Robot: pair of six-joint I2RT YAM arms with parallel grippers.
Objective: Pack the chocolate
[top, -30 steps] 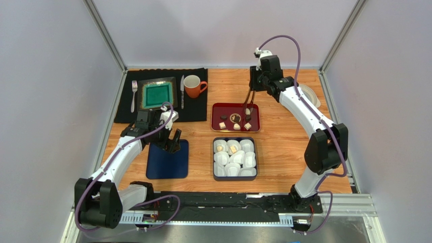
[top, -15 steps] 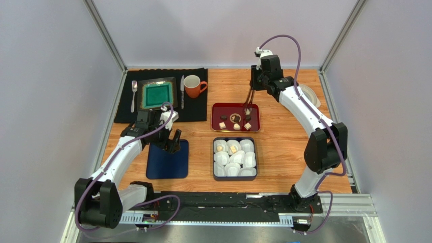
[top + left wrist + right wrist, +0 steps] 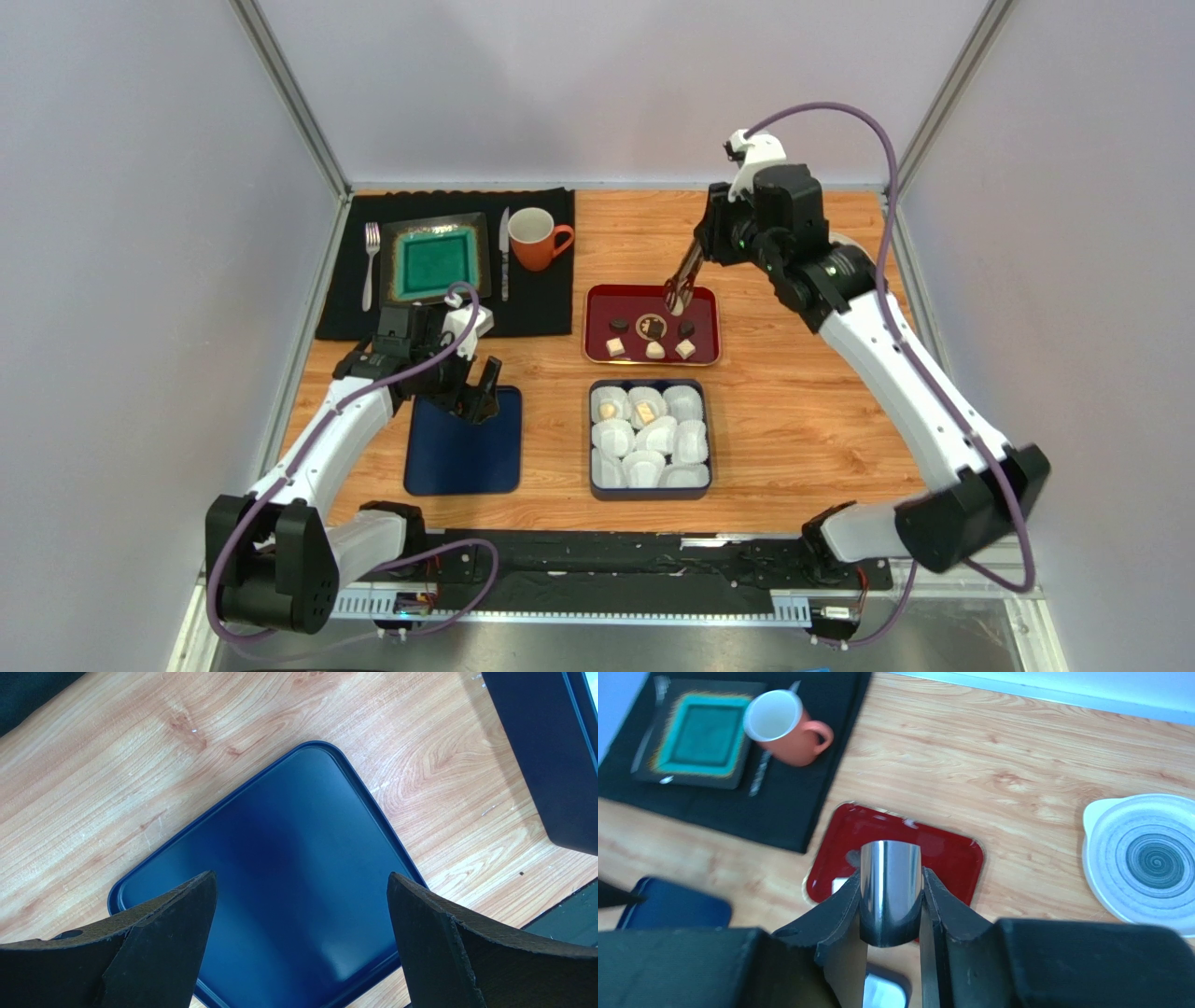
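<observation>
Several small chocolates, dark brown (image 3: 617, 324) and cream-white (image 3: 615, 345), lie on a red tray (image 3: 601, 297), which also shows in the right wrist view (image 3: 955, 855). Two cream pieces (image 3: 645, 412) sit in white paper cups in the dark blue box (image 3: 648, 483). My right gripper (image 3: 697, 252) is shut on metal tongs (image 3: 682, 280), also seen in the right wrist view (image 3: 890, 882). The tong tips hang over the back of the tray; I cannot tell if they hold a piece. My left gripper (image 3: 477, 399) is open and empty over the blue lid (image 3: 463, 448), which fills the left wrist view (image 3: 295, 882).
A black mat (image 3: 547, 301) at the back left carries a green plate (image 3: 436, 261), fork (image 3: 370, 263), knife (image 3: 504, 252) and orange mug (image 3: 535, 238). A white-grey plate (image 3: 1144, 850) lies at the back right, mostly hidden by the right arm in the top view.
The right arm has swung its elbow out to the right and toward the near edge. The tongs have tilted and their tips have shifted a little left over the tray. The left arm has not moved.
</observation>
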